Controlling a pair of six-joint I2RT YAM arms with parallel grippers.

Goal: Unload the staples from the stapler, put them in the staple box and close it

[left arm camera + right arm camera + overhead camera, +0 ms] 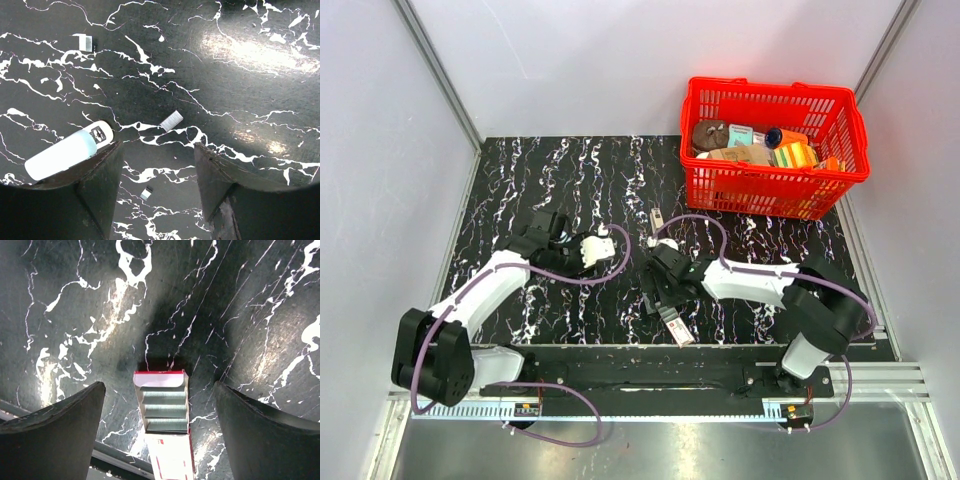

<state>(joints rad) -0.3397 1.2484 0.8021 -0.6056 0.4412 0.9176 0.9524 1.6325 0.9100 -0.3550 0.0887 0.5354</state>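
Stapler not yet picked up — both grippers spread and empty.

The stapler (657, 218) is seen lying flat on the black marbled table (550, 170), right beside the left gripper, and is touched by neither. The left gripper (157, 147) is spread over bare table with nothing between its fingers; a loose staple strip (171, 120) lies just ahead of it. The right gripper (159, 386) is spread wide above an open staple box (162, 410), and nothing is pinched. The step in hand is judged to be the approach — no sign is seen that the unloading itself has begun. Next, the slim body would need to be clamped squarely across its width by one gripper. Careful alignment is called for, since the stapler is small. The staple track could then be drawn out by the other gripper.
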